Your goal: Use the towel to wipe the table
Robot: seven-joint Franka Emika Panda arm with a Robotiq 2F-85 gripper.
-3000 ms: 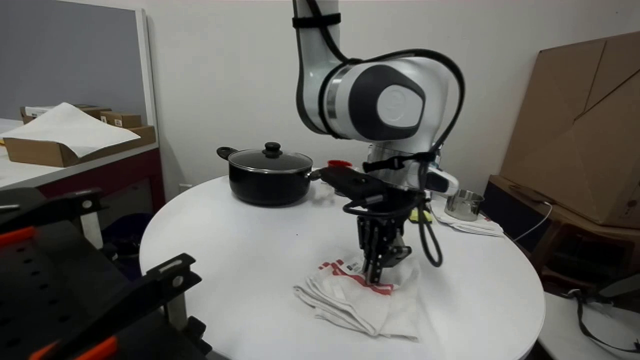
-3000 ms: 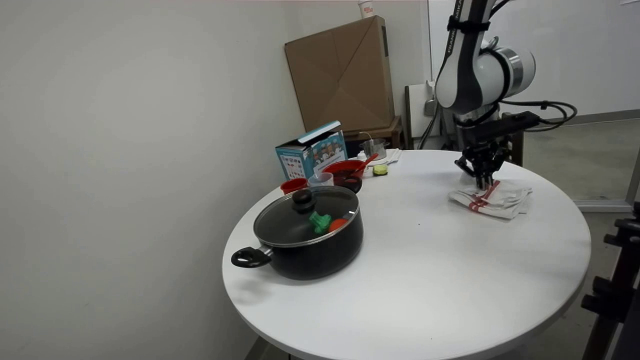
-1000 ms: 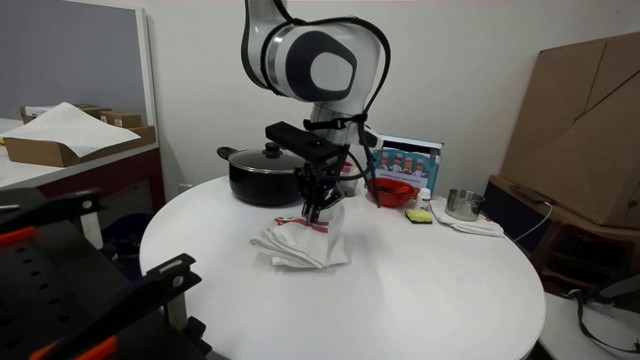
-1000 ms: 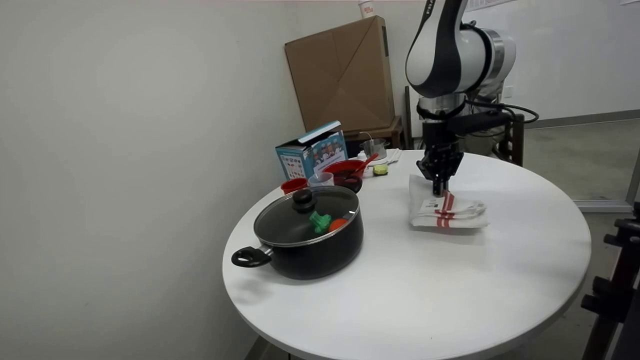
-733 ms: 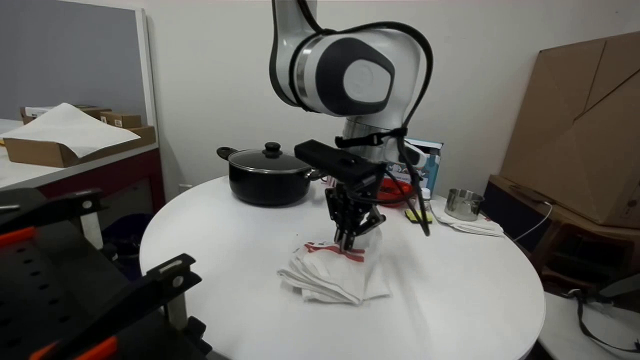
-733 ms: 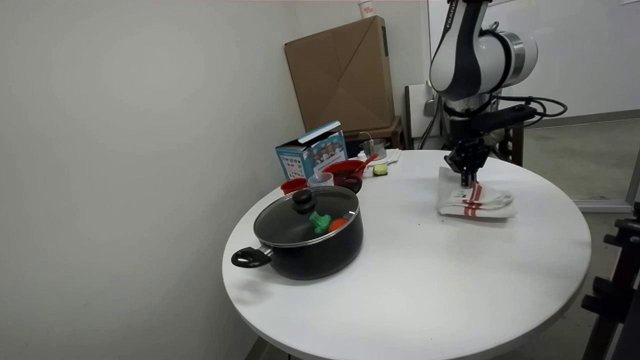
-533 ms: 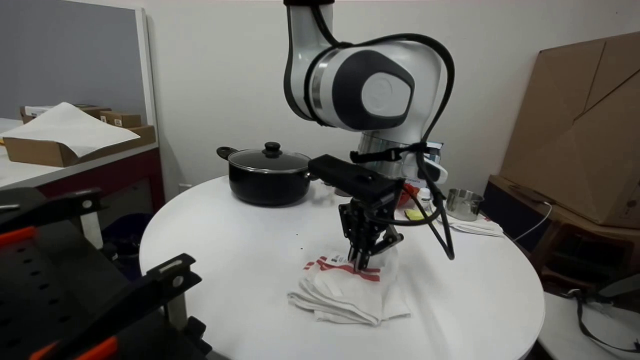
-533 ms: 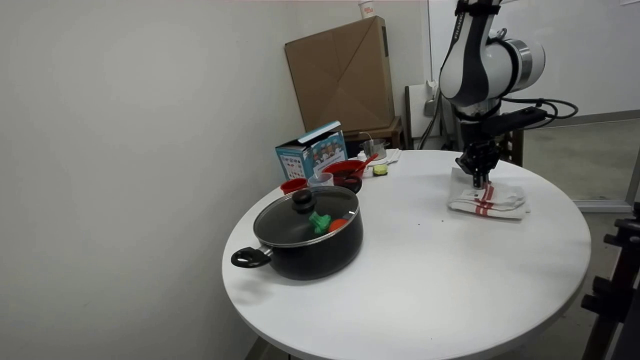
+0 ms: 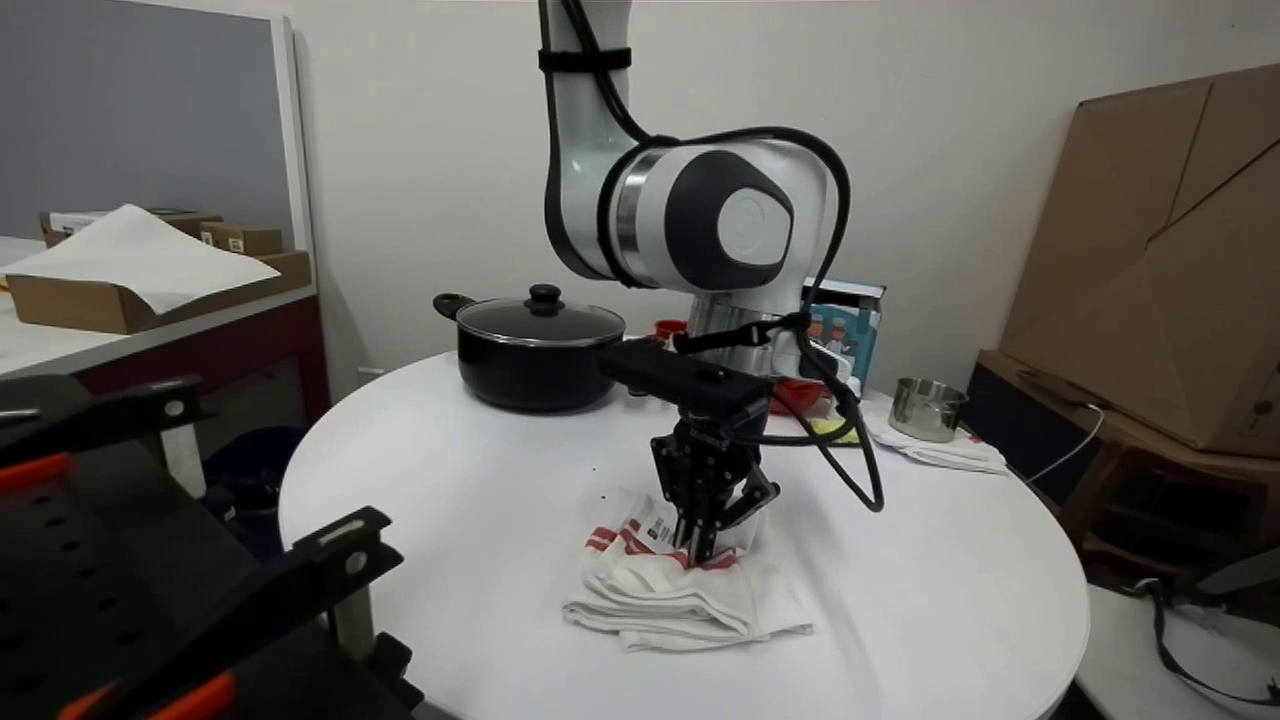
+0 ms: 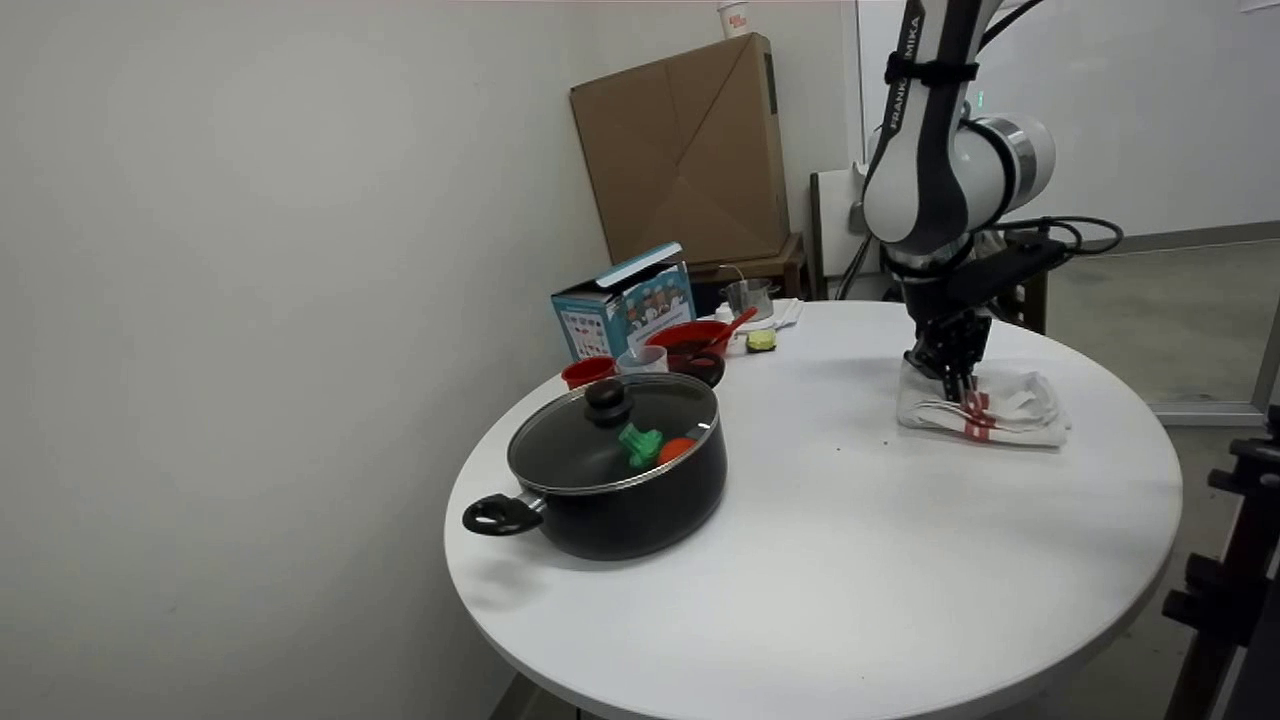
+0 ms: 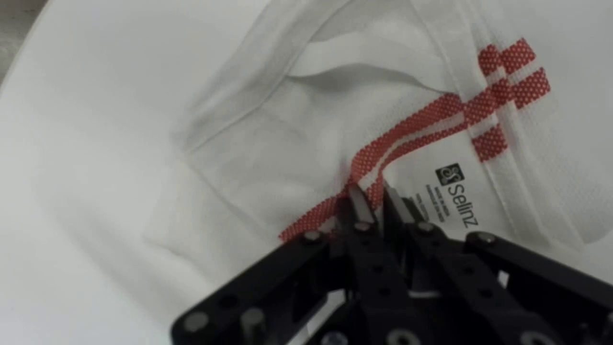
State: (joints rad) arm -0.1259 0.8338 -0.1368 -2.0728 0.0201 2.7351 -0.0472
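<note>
Though lower than half a second ago, the tool (image 11: pixel 373 190) nearly closed, tight on the towel (image 9: pixel 685 592).

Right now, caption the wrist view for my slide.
Gripper pinches a red-striped white towel, Selinz label showing, on the table.

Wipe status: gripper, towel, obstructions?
Gripper shut on towel. Towel rumpled, lying on table. Black pot also on table, apart from towel; may limit strokes.
</note>
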